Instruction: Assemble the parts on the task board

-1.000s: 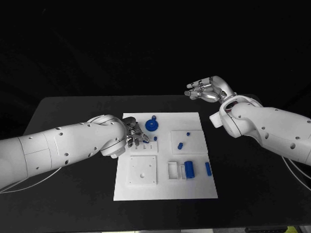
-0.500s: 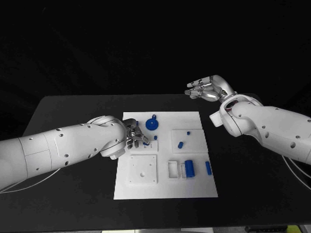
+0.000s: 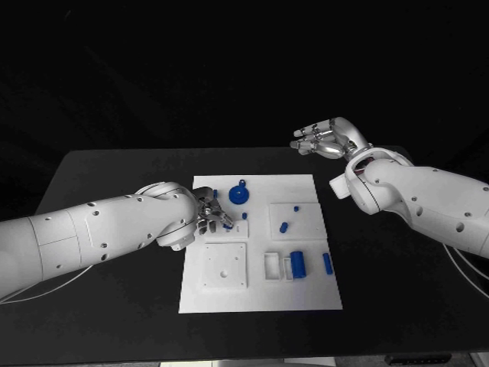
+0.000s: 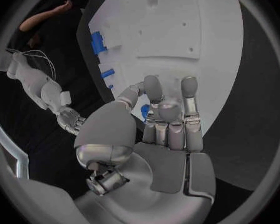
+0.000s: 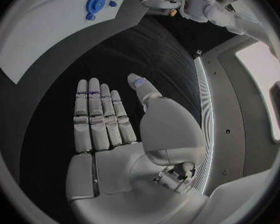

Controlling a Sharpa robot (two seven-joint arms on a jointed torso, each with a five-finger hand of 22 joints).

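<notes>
- Left hand pinches a small blue part over the task board; a loose pinch could drop it.
- Right hand hovers spread, holding nothing.

Head camera looking down on task board, wrist cameras close behind each palm, all seemingly sharing the board
</notes>
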